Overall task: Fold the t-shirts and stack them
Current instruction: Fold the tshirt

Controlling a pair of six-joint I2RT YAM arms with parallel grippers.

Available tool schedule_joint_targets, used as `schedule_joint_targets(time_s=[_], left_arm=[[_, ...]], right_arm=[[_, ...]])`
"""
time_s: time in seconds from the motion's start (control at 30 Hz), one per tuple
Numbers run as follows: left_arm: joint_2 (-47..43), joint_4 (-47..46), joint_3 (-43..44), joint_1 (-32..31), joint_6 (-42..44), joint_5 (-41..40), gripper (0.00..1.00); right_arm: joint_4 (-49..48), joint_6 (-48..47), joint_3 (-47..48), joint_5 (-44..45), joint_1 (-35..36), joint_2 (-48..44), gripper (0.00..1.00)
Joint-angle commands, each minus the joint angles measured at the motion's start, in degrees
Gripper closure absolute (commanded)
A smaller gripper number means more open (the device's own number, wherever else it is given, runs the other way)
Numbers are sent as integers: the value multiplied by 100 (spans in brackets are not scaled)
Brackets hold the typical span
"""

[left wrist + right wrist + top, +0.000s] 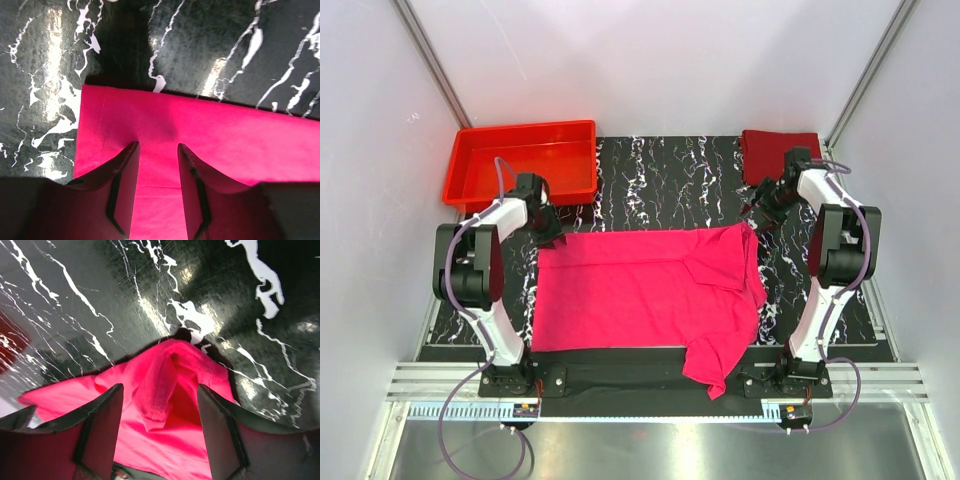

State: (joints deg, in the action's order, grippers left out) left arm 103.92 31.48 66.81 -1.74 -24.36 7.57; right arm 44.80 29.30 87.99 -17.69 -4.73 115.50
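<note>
Magenta t-shirt [640, 290] lies spread mid-fold on the counter [660, 180], the maroon t-shirt [775, 152] folded at the far right, and the left end effector [157, 146] and right end effector [160, 390], both parted and gripping nothing, straddle its far corners, which probably need pinching next.

tray [560, 160]: bright red plastic, rectangular, upright at the far left corner | worktop [660, 180]: glossy black with white marble veins | walls [650, 60]: plain white, on the left, far and right sides | posts [430, 60]: slanted metal, one in each far corner | rail [430, 380]: slotted metal along the near edge | sheet [650, 450]: dull grey metal, nearest the camera
</note>
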Motion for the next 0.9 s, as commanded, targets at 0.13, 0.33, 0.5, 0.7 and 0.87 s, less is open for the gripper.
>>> schedule_joint_targets(time_s=[0.13,0.33,0.5,0.7,0.87], left_arm=[[304,95,368,7,-69,-89,61],[489,209,491,16,-69,-168,62],[656,262,553,24,-69,-282,64],[823,420,676,77,-148,-335,66],[832,455,597,121,-192,-537,66]], right_arm=[[-427,532,-114,-629,-107,210,41],[-779,946,-326,-832,-273,411,57],[-850,771,-273,-674,-441,534,77],[-1068,358,-351,-323,-494,465,100],[-1990,94,-712,-576,-476,131,100]])
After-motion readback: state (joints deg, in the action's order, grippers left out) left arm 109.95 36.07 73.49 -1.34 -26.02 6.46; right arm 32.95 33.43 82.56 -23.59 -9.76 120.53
